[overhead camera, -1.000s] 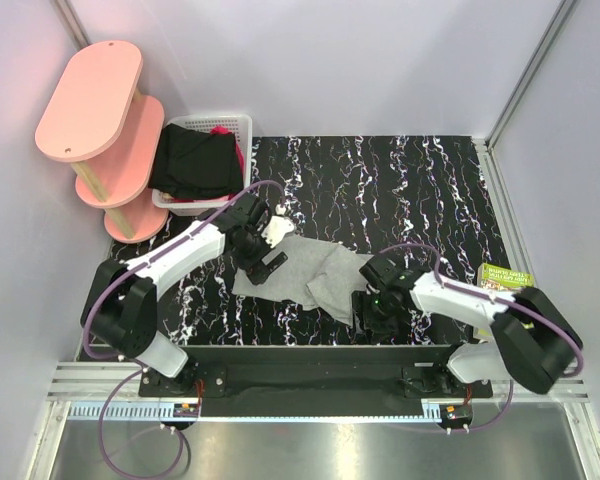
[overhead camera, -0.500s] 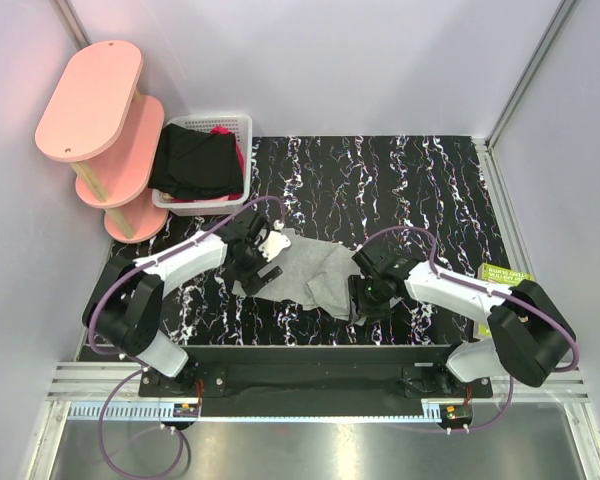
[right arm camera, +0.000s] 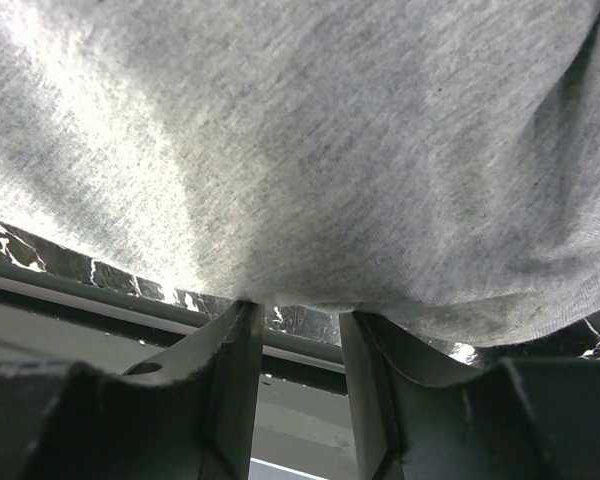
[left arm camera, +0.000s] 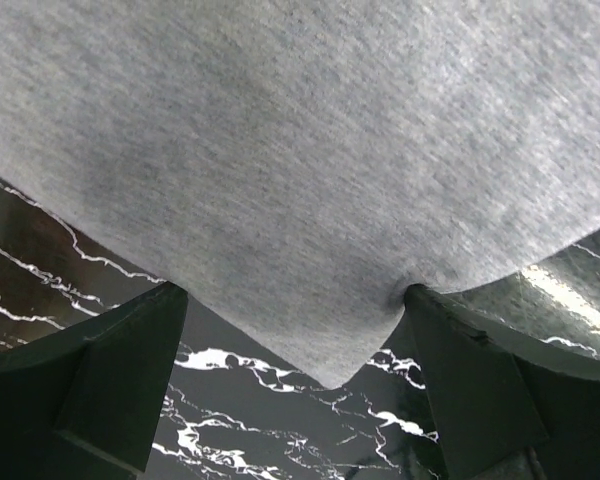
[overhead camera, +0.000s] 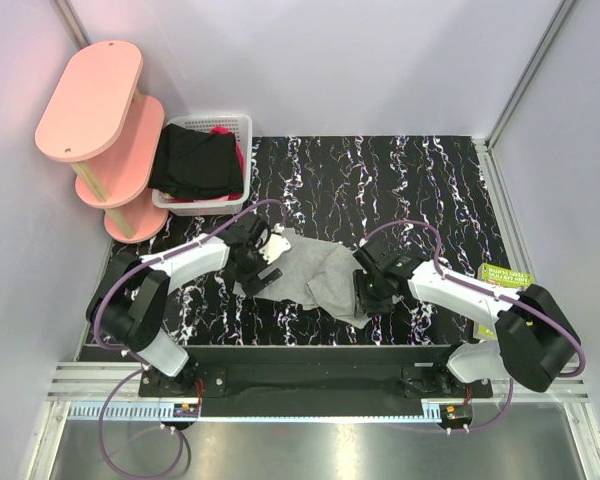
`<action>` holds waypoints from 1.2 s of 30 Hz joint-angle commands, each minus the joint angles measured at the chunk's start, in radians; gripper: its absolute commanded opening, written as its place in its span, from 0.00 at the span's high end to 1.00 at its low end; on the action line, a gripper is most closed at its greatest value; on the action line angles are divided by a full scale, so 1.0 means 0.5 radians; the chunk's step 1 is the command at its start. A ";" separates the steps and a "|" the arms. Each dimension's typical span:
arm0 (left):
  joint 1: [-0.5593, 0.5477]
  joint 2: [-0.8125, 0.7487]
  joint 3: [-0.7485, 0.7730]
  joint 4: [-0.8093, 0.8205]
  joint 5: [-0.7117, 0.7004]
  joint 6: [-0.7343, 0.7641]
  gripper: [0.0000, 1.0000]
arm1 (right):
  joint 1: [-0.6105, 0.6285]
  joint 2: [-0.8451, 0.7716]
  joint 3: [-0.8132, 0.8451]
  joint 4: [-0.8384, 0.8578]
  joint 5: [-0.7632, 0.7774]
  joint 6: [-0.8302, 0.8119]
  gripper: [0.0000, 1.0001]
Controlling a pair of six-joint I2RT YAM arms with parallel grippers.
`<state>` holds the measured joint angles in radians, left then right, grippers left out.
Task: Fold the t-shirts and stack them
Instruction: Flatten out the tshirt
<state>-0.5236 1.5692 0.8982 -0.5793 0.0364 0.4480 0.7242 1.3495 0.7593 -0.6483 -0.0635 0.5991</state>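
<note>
The light grey shirt (overhead camera: 315,270) lies crumpled on the table (overhead camera: 400,180), near its front edge and between the two arms. The left gripper (left arm camera: 293,295) stands at the shirt's left side with its jaws spread wide. A corner of the cloth lies between them, its edge touching one finger (left arm camera: 460,370). The right gripper (right arm camera: 298,310) is at the shirt's right side, its jaws drawn close together with a narrow gap. The hem sits right at the fingertips, but the wrist view does not show whether it is pinched. The black garment (overhead camera: 193,160) fills the white basket (overhead camera: 235,120) at the back left corner, with a bit of magenta cloth (overhead camera: 242,158) beside it.
</note>
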 commanded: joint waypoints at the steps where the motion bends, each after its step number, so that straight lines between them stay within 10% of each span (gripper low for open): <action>1: 0.007 0.006 0.008 0.100 -0.033 0.012 0.05 | 0.015 -0.054 -0.034 0.014 -0.011 0.099 0.55; 16: 0.016 -0.622 -0.130 -0.234 -0.045 0.000 0.03 | 0.036 -0.202 -0.193 0.023 -0.177 0.155 0.42; 36: 0.026 -0.123 -0.174 0.066 -0.012 -0.062 0.06 | 0.052 0.025 -0.196 0.223 -0.112 0.201 0.50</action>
<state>-0.5175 1.4647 0.7788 -0.6189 0.0227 0.4328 0.7341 1.3369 0.6632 -0.5842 -0.1398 0.6830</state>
